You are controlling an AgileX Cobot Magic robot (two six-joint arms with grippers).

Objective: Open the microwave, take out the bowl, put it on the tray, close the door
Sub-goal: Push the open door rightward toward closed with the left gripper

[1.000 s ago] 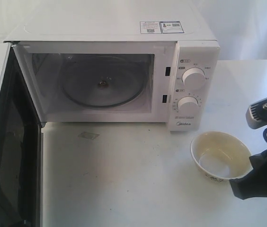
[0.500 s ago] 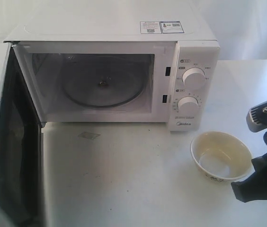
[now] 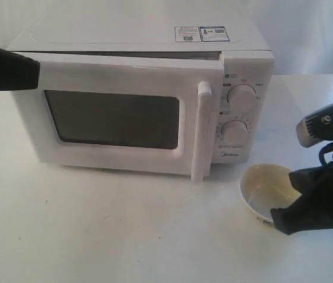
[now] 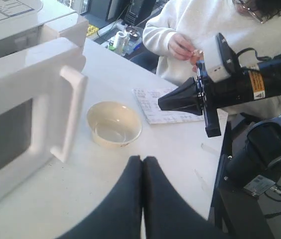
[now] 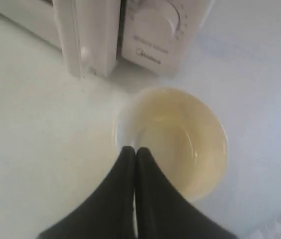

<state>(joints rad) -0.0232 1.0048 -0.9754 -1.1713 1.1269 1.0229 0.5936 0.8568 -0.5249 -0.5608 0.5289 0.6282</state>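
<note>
The white microwave (image 3: 237, 88) stands at the back of the table. Its door (image 3: 113, 118) is swung almost closed, with a thin gap still showing along the top, and the bar handle (image 3: 201, 130) stands out in front of the dials. My left gripper (image 3: 35, 73) is shut and empty, in the air in front of the door. The cream bowl (image 3: 264, 186) rests on the table in front of the control panel. My right gripper (image 5: 134, 149) is shut with nothing between its fingers, its tips just over the bowl's rim. No tray is in view.
A printed paper sheet (image 4: 163, 107) lies on the table beyond the bowl (image 4: 113, 124). A person in white (image 4: 205, 30) sits at the table's edge near the right arm (image 4: 230, 84). Bare white table (image 3: 125, 230) spreads in front of the microwave.
The door has swung from wide open to nearly closed. My left arm has come into view in front of the door. The right gripper has shifted a little left over the bowl.
</note>
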